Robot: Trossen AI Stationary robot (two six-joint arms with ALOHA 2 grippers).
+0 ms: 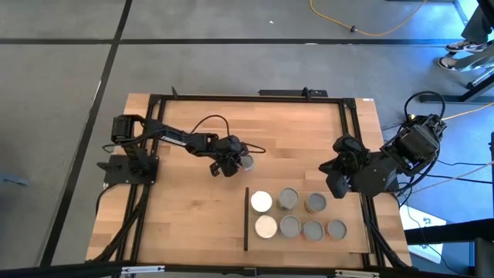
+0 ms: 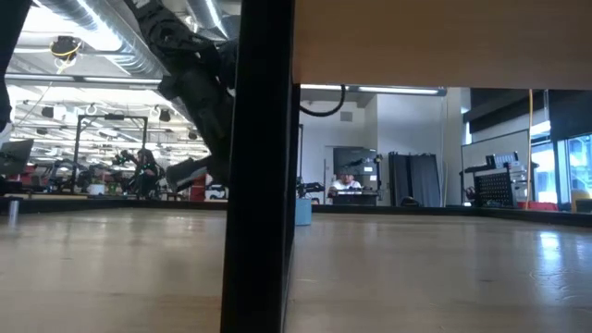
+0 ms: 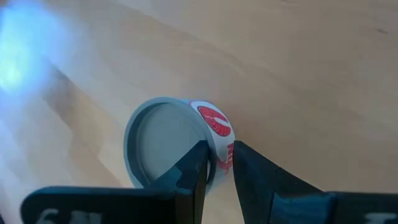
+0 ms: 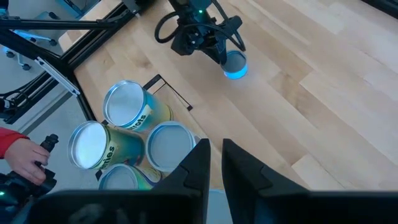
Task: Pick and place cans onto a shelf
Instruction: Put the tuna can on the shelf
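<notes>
One can [image 1: 246,161], with a grey recessed top [image 3: 160,142] and a red-and-white labelled side, stands upright on the tabletop near its middle. My left gripper [image 1: 237,163] [image 3: 217,165] is open right at it, one finger over the top's edge and the other outside the labelled side. Several more cans [image 1: 289,200] stand on the shelf [image 1: 301,245], a light board with a dark strip [image 1: 246,220], at the near right. My right gripper [image 1: 337,187] [image 4: 216,152] hangs raised over the table's right side, fingers nearly together and empty. My left gripper comes slanting down from the table's left side. Its fingers [image 3: 198,163] stand on either side of the can's rim [image 3: 211,142], one over the recessed top, one outside the wall. I cannot tell whether they touch it. The can stands on the table.
A black frame [image 1: 349,131] runs around the tabletop. In the right wrist view a person's hand in a red sleeve [image 4: 22,155] shows beyond the table's edge beside the shelf's cans [image 4: 127,107]. Bare wood [image 1: 293,139] lies between the lone can and the shelf.
</notes>
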